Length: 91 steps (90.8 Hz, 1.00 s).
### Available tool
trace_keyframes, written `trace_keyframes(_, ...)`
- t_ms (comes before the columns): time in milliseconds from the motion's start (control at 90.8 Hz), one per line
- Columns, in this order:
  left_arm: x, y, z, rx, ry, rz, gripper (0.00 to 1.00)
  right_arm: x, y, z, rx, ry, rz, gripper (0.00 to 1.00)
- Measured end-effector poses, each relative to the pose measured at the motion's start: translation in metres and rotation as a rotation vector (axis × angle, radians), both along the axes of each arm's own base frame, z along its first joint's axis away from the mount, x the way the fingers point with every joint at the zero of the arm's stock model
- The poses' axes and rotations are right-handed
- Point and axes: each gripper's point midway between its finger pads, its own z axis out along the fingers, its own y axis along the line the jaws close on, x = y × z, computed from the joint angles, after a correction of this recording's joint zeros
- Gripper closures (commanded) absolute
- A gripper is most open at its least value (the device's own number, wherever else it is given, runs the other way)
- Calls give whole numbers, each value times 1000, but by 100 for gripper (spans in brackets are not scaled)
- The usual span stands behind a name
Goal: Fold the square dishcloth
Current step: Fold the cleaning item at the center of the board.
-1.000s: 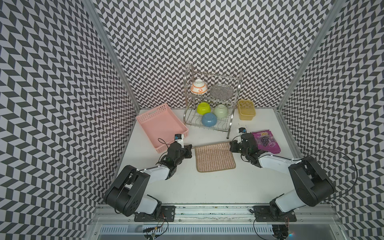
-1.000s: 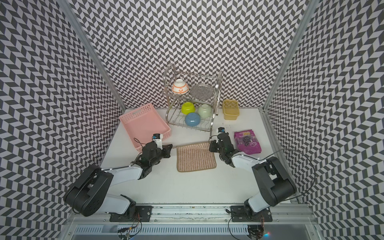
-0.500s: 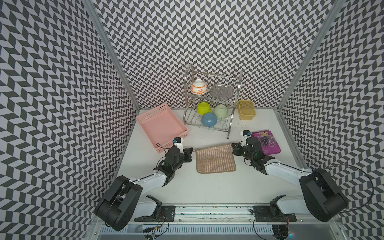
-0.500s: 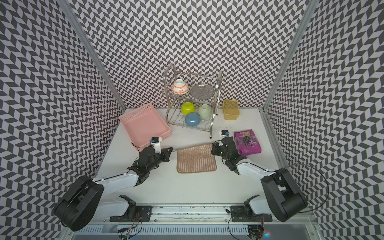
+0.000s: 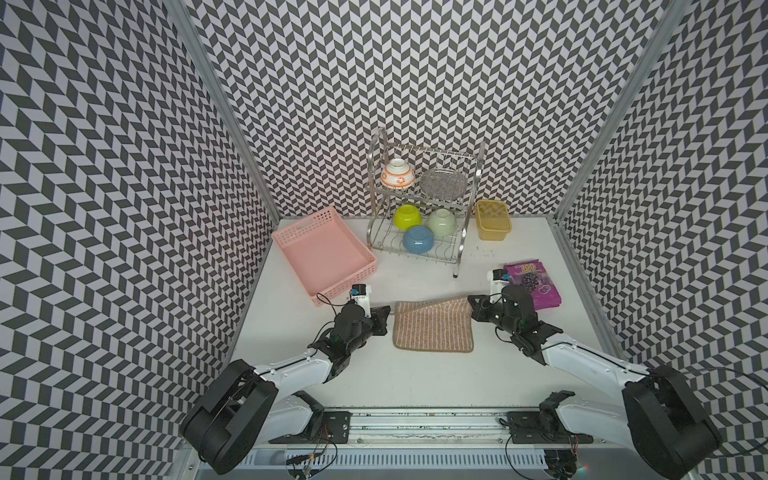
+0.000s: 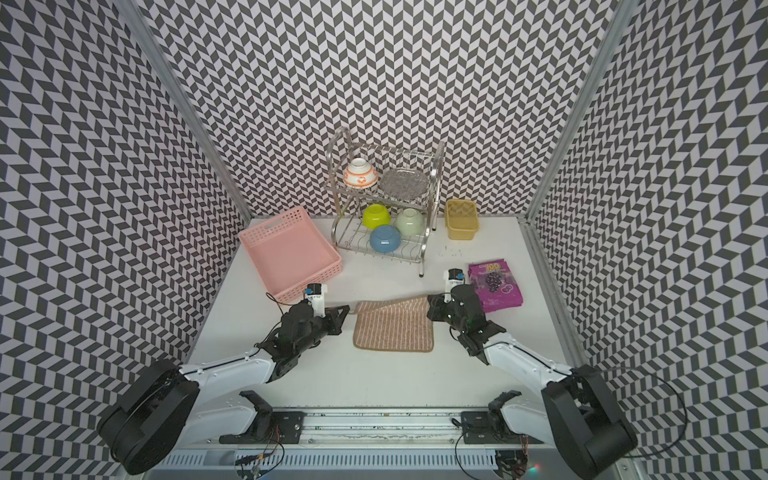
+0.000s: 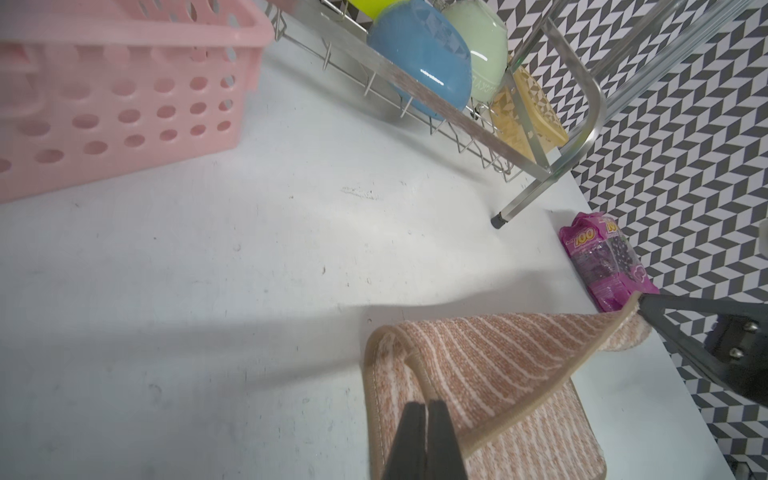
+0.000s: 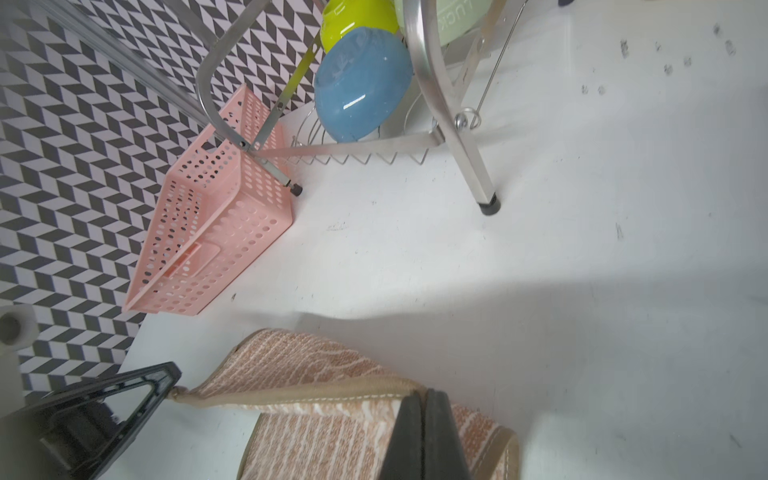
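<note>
The square dishcloth (image 5: 432, 330) (image 6: 392, 330) is tan with pale stripes and lies mid-table. Its far edge is raised off the table and curls toward the near side. My left gripper (image 5: 388, 309) (image 6: 347, 309) is shut on the far left corner, and my right gripper (image 5: 471, 303) (image 6: 430, 303) is shut on the far right corner. In the left wrist view the black jaws (image 7: 426, 405) pinch the hemmed edge of the dishcloth (image 7: 478, 365). In the right wrist view the right gripper (image 8: 424, 395) clamps the hem of the dishcloth (image 8: 316, 440); the edge stretches between both grippers.
A pink basket (image 5: 324, 253) sits at the far left. A metal dish rack (image 5: 457, 266) with several bowls stands at the back. A yellow container (image 5: 492, 220) is beside it. A purple packet (image 5: 532, 284) lies just behind my right gripper.
Both arms have drawn back toward the front. The dishcloth's far edge, already lifted before, now begins to curl over toward the near side.
</note>
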Motion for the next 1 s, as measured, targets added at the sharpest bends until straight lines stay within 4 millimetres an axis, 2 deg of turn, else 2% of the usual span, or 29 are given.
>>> trace_keyframes(176, -17, 3, -13, -4, 36, -6, 100, -31, 3, -9, 21, 33, 36, 89)
trace_keyframes(264, -28, 4, -21, -11, 58, -14, 100, -47, 1, -16, 33, 56, 45, 79)
trace_keyframes(430, -43, 8, -31, -25, 101, -13, 100, -69, -7, -25, 65, 105, 35, 68)
trace_keyframes(617, -50, 6, -36, -38, 140, -20, 91, -86, -10, -30, 101, 179, 22, 61)
trace_keyframes(782, -57, 1, -40, -51, 178, -44, 83, -98, -13, -42, 96, 283, 3, 61)
trace_keyframes(925, -64, -1, -40, -63, 204, -52, 65, -103, -12, -52, 73, 372, 0, 63)
trace_keyframes(1002, -65, 0, -41, -62, 212, -51, 62, -105, -10, -57, 67, 407, 3, 64)
